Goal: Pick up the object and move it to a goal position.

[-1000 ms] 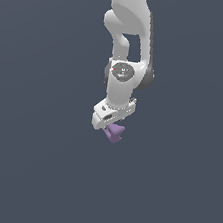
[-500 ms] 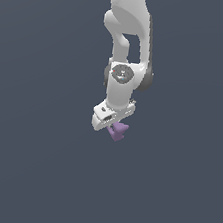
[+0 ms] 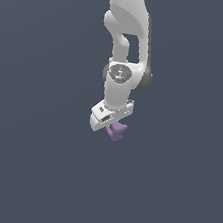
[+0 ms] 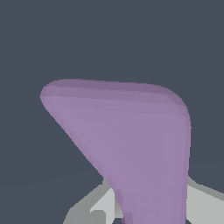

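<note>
light-purple object, white hand, grey backdrop

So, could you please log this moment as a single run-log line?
phase: carry | tool: shut on purple object | object: at the tool, fills wrist view | goal: not visible

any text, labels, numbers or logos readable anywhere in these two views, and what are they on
None can be read.
The round cap on the arm's wrist joint carries small greenish marks, too small and blurred to read.
The gripper body has a small dark mark on its side, also unreadable.
The purple object and the grey background are plain.
</note>
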Controlling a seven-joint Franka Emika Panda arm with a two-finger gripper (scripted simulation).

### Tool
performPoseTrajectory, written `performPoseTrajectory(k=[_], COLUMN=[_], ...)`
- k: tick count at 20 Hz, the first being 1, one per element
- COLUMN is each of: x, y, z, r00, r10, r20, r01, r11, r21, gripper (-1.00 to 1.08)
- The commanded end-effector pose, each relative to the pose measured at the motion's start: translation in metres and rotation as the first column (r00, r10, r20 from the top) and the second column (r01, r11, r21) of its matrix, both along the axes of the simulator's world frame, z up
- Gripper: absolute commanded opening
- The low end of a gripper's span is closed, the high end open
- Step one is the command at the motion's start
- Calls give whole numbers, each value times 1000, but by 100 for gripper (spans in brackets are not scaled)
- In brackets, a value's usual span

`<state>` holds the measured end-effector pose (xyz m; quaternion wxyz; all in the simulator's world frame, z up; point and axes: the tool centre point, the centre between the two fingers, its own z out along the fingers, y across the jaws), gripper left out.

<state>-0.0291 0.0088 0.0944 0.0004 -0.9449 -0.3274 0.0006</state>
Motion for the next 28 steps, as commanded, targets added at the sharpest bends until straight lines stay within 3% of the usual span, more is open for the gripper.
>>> performPoseTrajectory(k=[1, 18, 28], x=[5, 69, 87], y=[-10, -128, -158], z=[4, 49, 61], r00=[1000, 1000, 1000], r10=[-1, -1, -1], r20=[1, 1, 1], r01=[1, 1, 1], r11=[1000, 1000, 1000], r21=[0, 0, 0], gripper=[-100, -100, -100])
